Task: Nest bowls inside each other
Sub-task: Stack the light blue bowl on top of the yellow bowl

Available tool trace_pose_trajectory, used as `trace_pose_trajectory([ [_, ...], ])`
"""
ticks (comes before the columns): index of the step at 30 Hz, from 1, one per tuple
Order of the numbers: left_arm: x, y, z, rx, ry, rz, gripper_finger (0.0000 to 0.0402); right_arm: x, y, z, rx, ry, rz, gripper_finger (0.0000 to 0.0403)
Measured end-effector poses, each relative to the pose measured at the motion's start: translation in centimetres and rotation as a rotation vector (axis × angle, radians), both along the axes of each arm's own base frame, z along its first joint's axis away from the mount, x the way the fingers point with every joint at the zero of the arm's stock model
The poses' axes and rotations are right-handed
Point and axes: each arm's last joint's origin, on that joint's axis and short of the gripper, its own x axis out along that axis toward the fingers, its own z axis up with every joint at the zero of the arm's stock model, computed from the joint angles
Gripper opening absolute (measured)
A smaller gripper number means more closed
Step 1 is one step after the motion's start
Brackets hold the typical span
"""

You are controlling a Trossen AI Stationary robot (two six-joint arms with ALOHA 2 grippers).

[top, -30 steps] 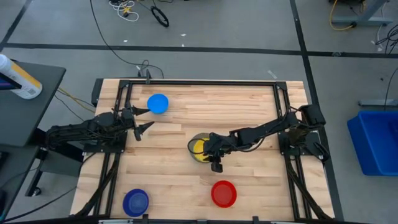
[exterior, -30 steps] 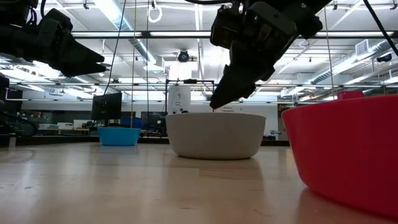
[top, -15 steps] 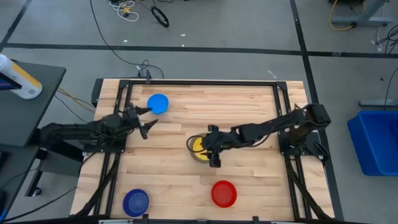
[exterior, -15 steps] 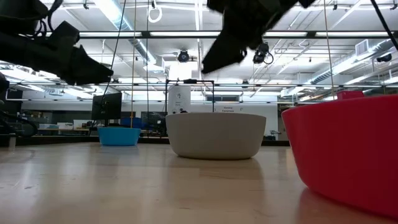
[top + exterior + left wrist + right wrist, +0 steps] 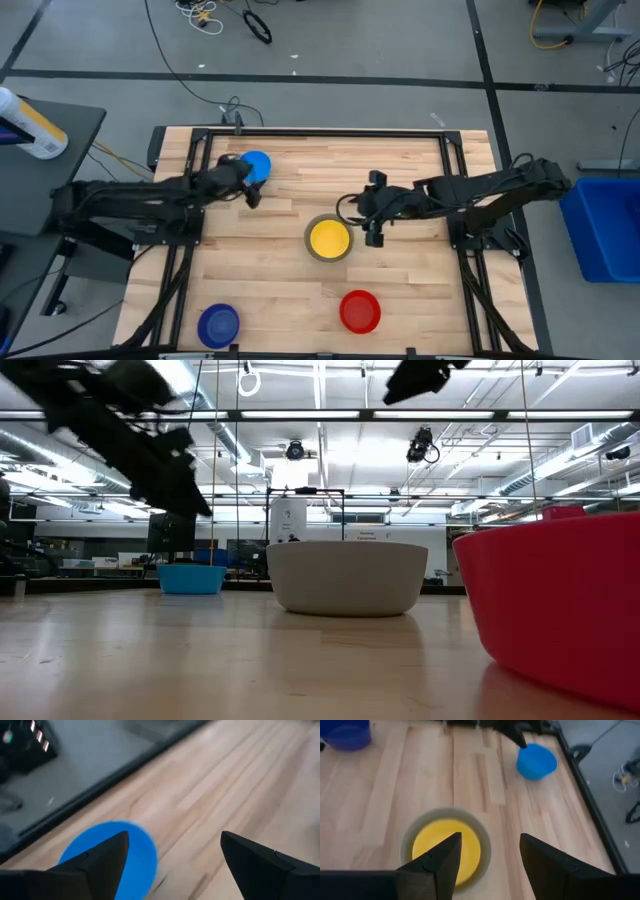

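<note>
The yellow bowl [image 5: 329, 238] sits inside the grey bowl [image 5: 311, 250] at mid table. The light blue bowl [image 5: 258, 165] stands at the far left, the dark blue bowl [image 5: 218, 324] at the near left and the red bowl [image 5: 360, 311] near the front edge. My left gripper [image 5: 247, 186] is open, hovering just beside and above the light blue bowl [image 5: 117, 855] and slanting down. My right gripper [image 5: 368, 211] is open, high above the table to the right of the grey bowl [image 5: 487, 851], holding nothing.
A black frame [image 5: 320, 132] runs along the table's far, left and right sides. Bare wood lies between the grey bowl and the light blue bowl and along the far right. Off the table, a blue bin [image 5: 605, 225] stands to the right.
My right gripper has risen from the grey bowl and drawn back toward the table's right edge, leaving the yellow bowl lying inside the grey bowl. My left gripper has reached toward the light blue bowl and tipped downward, still open.
</note>
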Motion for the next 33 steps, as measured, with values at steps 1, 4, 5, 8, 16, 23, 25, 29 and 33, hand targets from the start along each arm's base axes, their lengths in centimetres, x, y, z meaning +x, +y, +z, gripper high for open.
trace_pose_trajectory([
  [1,0.6,0.5,0.1,-0.024,0.06,0.018,0.0322,-0.2,0.0,-0.2,0.003,0.02,-0.004,0.0214],
  [4,2.3,2.0,0.4,-0.086,0.206,0.079,0.0322,-0.7,0.2,-0.9,0.009,0.066,-0.01,0.0217],
  [5,2.8,2.6,0.4,-0.103,0.244,0.099,0.0322,-0.8,0.3,-1.2,0.011,0.081,-0.01,0.0218],
  [8,3.9,4.1,0.3,-0.167,0.312,0.133,0.0322,-1.0,0.6,-2.0,0.022,0.104,-0.015,0.0216],
  [16,5.6,6.9,-1.0,-0.332,0.302,0.117,0.0322,-1.5,0.8,-3.7,0.052,0.162,-0.042,0.0218],
  [23,6.0,7.5,-2.4,-0.41,0.324,0.117,0.0322,-1.7,0.7,-3.8,0.056,0.181,-0.052,0.022],
  [25,6.0,7.5,-2.6,-0.413,0.33,0.121,0.0322,-1.7,0.7,-3.8,0.056,0.181,-0.051,0.0217],
  [29,6.0,7.5,-2.5,-0.414,0.326,0.128,0.0321,-1.6,0.7,-3.8,0.056,0.182,-0.051,0.021],
  [33,6.0,7.5,-2.5,-0.415,0.325,0.131,0.0298,-1.6,0.7,-3.8,0.055,0.182,-0.049,0.0205],
])
